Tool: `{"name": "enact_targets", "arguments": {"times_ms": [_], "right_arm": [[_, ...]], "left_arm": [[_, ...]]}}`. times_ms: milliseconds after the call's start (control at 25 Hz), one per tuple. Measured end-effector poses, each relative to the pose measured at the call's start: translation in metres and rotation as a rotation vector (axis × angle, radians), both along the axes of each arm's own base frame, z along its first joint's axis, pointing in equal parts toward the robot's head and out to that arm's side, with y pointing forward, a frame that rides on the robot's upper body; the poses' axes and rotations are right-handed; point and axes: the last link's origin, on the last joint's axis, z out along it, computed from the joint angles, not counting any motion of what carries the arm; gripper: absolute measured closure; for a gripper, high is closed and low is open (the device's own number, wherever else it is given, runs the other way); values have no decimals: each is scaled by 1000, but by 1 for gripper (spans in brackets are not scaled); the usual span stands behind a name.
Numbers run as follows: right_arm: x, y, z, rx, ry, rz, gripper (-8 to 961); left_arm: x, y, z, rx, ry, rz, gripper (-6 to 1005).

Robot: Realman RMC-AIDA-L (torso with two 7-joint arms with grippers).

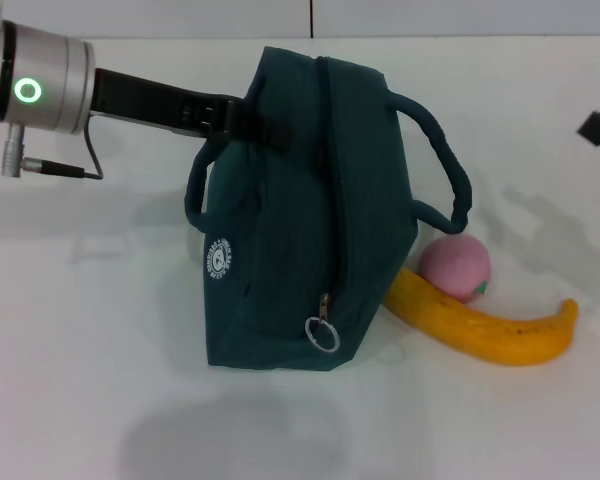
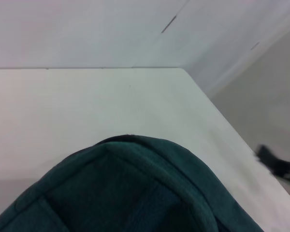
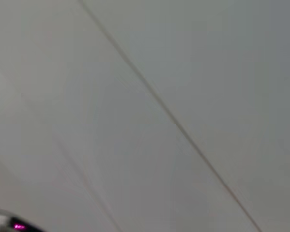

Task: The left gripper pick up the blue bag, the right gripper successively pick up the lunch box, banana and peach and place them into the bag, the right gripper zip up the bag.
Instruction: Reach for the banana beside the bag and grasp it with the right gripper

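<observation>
While my left pincer (image 1: 235,118) pinches the blue bag (image 1: 300,220) at centre frame, banana (image 1: 485,325) and peach (image 1: 456,267) wait lower right on the desk (image 1: 90,330) — bag zipped, lunch box unseen.

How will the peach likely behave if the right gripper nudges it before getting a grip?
The peach looks round, so it would probably roll. It rests against the banana and close to the bag, which may block rolling on those sides. Its skin looks matte, so probably not slippery.
</observation>
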Motion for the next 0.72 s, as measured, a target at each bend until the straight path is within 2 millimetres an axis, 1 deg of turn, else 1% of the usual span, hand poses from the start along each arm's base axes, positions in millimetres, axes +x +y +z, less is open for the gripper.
{"name": "enact_targets", "arguments": {"times_ms": [120,200,320,400,480,560,720], "right_arm": [[-9,-13,17,30,-14,127,342],[-17,-18,27,16,-54,205,342],[-30,-19,39,-69,-144,274,342],[-39,-17,43,-176,-245,290,342],[-49,-14,43,-268,-333,292,342],[-63,-10,39,-377,-453,296,343],[-92,-3,31,-523,-658,282,343]], "left_arm": [[-5,-1,1,10,2,13,943],[-9,-1,1,17,4,19,943],[-10,-1,1,25,6,21,943],[-10,-1,0,25,4,21,943],[-9,0,0,28,3,21,943],[-9,0,0,33,3,23,943],[-12,1,-1,40,1,34,943]]}}
